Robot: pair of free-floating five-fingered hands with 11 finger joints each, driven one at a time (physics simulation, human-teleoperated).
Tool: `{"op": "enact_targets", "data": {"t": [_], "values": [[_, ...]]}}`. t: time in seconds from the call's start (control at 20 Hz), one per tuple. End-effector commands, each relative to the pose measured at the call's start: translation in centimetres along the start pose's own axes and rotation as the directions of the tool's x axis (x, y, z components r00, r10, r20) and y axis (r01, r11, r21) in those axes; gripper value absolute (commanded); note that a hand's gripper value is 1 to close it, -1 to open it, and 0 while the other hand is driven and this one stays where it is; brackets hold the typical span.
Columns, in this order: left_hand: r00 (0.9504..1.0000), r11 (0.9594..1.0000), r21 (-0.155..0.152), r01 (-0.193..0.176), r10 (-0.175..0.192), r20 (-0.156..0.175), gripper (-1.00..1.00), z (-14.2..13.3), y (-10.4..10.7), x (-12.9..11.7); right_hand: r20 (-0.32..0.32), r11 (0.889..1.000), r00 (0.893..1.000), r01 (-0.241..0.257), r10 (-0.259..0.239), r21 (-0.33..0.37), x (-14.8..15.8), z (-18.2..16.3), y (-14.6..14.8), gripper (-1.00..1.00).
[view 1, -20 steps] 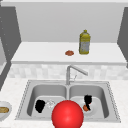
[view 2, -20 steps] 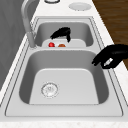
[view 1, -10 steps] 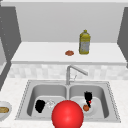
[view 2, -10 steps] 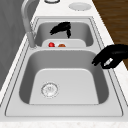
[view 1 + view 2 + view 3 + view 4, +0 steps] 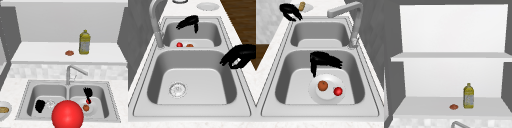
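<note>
Two black hands hang at the double sink, and we take the faucet as our landmark. Right hand hovers in the basin to the faucet's right, above a white plate lying on the basin floor. Its fingers reach toward the back of the sink, above the plate w/o touching it, relaxed, holding nothing. On the plate sit an orange-brown fruit and a red one, close together but apart; the hand is nearest the orange-brown one. In the left side view both fruits peek over the divider just beyond the faucet's base, w/ the right hand above them.

Left hand floats to the faucet's left, over the front edge of the left basin near the drain. Its fingers look curled w/ the thumb close, around nothing as far as we can tell.

A big red ball sits in front of the faucet at the sink's near rim. Behind the faucet, on the shelf, stand a yellow bottle and, just left of it, a small reddish-brown item. Far left of the faucet, a bowl w/ something tan rests on the counter.
</note>
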Motion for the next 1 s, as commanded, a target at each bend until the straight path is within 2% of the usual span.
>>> {"op": "enact_targets", "data": {"t": [0.0, 0.3, 0.7, 0.95], "values": [[1.0000, 1.0000, 0.000, 0.000, 0.000, 0.000, 0.00, 0.0, 0.0, 0.0, 0.086, 0.998, 0.996, 0.044, -0.040, -0.050, -0.4, 0.0, -1.6, -1.00], [1.0000, 1.0000, 0.000, 0.000, 0.000, 0.000, 0.00, 0.0, 0.0, 0.0, 0.177, 0.994, 0.983, 0.062, -0.046, -0.086, -0.7, -0.4, -3.9, -1.00], [1.0000, 1.0000, 0.000, 0.000, 0.000, 0.000, 0.00, 0.0, 0.0, 0.0, 0.286, 0.987, 0.957, 0.086, -0.045, -0.133, -1.4, -1.9, -7.3, -1.00], [1.0000, 1.0000, 0.000, 0.000, 0.000, 0.000, 0.00, 0.0, 0.0, 0.0, 0.328, 0.990, 0.944, 0.085, -0.043, -0.114, -1.6, -3.2, -10.1, -1.00]]}}
